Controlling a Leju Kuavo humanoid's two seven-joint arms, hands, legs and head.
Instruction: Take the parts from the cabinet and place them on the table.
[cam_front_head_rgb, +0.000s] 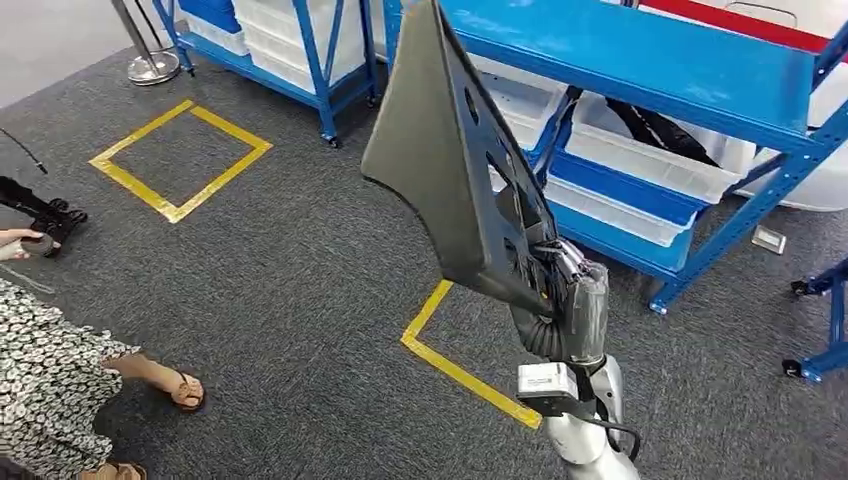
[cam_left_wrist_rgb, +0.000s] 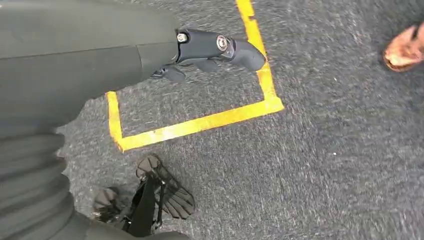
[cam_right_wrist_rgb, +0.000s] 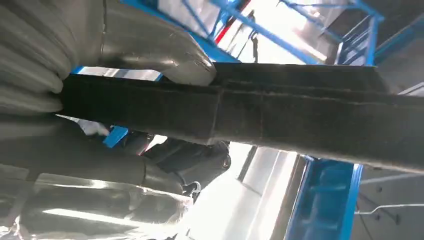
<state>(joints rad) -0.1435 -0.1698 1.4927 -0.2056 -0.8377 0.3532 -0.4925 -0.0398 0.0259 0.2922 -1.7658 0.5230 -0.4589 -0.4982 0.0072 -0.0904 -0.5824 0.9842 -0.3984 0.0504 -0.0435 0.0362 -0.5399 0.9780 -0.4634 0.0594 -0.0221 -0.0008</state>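
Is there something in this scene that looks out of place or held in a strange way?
Nothing looks damaged or spilled. The right hand grips the large dark panel by its lower edge only, so it stands tall and tilted over the carpet. A person's sandalled foot is on the floor nearby.

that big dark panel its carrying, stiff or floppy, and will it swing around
Probably stiff: the dark panel stands up from the right robot hand without sagging, edges straight. Likely light for its size, being thin with cut-out holes. Held at its bottom end, with most of it above the grip, it may tilt or sway as the robot walks.
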